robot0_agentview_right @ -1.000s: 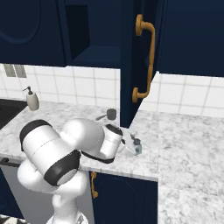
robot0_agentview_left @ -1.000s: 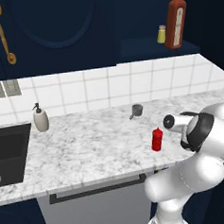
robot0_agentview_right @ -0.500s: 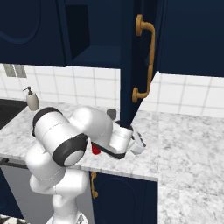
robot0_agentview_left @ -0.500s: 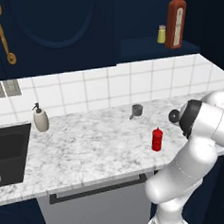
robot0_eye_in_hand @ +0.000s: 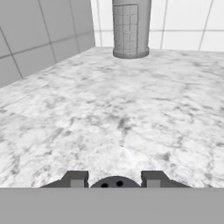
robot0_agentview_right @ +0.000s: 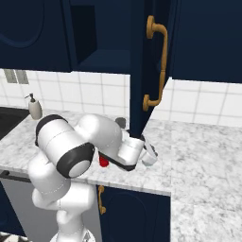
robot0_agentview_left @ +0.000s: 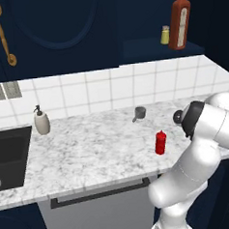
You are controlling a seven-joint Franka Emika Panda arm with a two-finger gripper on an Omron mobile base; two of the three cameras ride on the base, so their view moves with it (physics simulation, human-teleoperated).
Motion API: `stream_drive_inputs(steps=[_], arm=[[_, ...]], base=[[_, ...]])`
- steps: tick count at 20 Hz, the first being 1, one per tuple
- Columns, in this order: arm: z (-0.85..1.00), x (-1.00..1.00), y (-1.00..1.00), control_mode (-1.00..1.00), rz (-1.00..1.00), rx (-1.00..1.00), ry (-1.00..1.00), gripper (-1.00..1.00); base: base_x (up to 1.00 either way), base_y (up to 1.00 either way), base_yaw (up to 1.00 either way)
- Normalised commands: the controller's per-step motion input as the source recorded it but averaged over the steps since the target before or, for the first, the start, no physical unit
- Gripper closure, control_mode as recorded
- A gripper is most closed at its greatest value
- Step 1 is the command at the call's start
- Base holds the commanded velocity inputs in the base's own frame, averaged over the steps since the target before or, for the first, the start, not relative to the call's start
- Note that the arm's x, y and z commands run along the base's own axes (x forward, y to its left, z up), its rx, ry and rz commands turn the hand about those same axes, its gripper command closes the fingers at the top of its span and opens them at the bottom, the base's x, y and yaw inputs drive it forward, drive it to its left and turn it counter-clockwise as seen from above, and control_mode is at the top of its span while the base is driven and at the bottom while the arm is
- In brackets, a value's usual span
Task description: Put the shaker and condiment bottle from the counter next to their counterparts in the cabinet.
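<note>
A cup [robot0_agentview_left: 139,113], small and grey, sits on the counter [robot0_agentview_left: 90,152] near the tile backsplash. The red condiment bottle [robot0_agentview_left: 160,143] stands upright closer to the front edge, and a bit of it shows behind the arm [robot0_agentview_right: 103,162]. Up in the cabinet [robot0_agentview_left: 155,48], the yellow shaker [robot0_agentview_left: 165,35] and the tall red-brown bottle [robot0_agentview_left: 178,21] stand together on the shelf. My gripper [robot0_agentview_right: 150,155] hangs low over the counter, right of the red bottle, with its jaws on the shaker. In the hand view my gripper [robot0_eye_in_hand: 114,179] has its jaws drawn in. A small dark round shape between them is the shaker.
An open navy door with a brass handle [robot0_agentview_right: 158,61] hangs just above my hand. A soap dispenser [robot0_agentview_left: 41,121] and a black sink [robot0_agentview_left: 7,153] are at the left. In the hand view, a grey gridded cylinder [robot0_eye_in_hand: 131,28] stands by the tiled wall ahead.
The jaws have closed. The elbow has swung over while the hand stayed near the door's lower edge. Cup and red bottle have not moved.
</note>
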Motion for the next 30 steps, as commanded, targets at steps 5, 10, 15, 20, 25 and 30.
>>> stream_drive_inputs(steps=[5,10,15,20,25,30], arm=[[0.37,0.00,0.16,-1.00,0.05,-0.03,0.00,1.00],[0.80,0.00,0.44,-1.00,0.17,-0.10,0.00,1.00],[0.92,0.00,0.61,-1.00,0.23,-0.22,0.00,1.00],[1.00,0.00,0.67,-1.00,0.23,-0.28,0.00,1.00],[1.00,0.00,0.60,-1.00,0.21,-0.25,0.00,1.00],[0.96,-0.04,0.59,-1.00,0.18,-0.14,0.01,1.00]], base=[[0.00,0.00,0.00],[0.00,0.00,0.00],[0.00,0.00,0.00],[0.00,0.00,0.00],[0.00,0.00,0.00],[0.00,0.00,0.00]])
